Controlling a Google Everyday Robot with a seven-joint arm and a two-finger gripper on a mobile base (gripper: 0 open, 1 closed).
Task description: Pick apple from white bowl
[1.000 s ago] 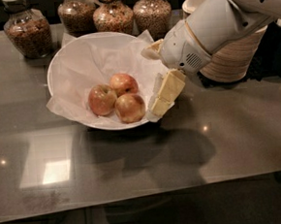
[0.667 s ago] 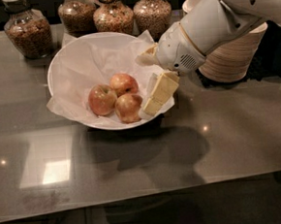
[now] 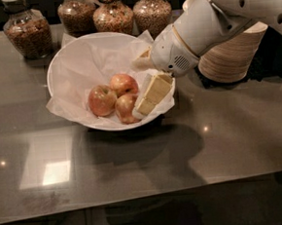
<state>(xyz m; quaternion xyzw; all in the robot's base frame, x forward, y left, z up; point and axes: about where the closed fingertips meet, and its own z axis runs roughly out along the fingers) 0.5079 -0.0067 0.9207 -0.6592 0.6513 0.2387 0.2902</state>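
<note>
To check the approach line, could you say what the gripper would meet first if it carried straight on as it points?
Probably the apple nearest it in the white bowl. The gripper sits inside the bowl, angled down towards that apple, though depth is unclear.

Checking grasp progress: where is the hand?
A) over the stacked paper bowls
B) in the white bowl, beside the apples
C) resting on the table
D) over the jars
B: the hand is inside the bowl, on its right side, next to the front apple.
</note>
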